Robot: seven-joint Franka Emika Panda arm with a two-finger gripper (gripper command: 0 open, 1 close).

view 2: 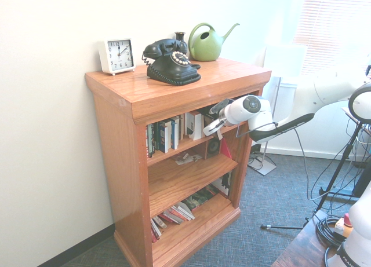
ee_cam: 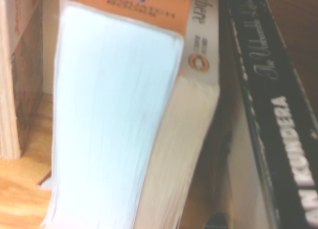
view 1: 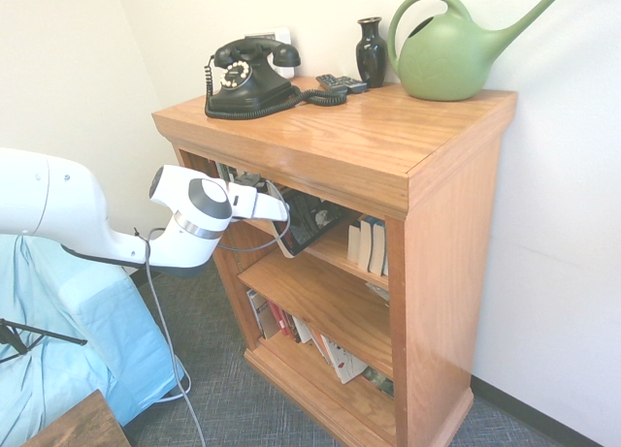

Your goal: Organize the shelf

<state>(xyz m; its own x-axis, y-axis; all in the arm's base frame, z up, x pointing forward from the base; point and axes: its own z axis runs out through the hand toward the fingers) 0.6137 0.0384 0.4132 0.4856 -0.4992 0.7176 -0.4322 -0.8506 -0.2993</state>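
In this room with pale wall (view 1: 558,214), the wooden shelf (view 1: 441,272) stands upright on grey-blue carpet (view 2: 284,197), its long axis vertical, its open front toward the arm (view 1: 82,209). The claw (view 1: 283,214) is pinching a tilted black book (view 1: 312,222).

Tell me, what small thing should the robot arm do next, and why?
Probably gently ease the dark book upright and farther into the top tier of the bookcase. It leans at the gripper near the front opening, while the pale-paged books on that tier stand closer to upright. I can't tell whether the gripper holds it, so a slow move seems wise.
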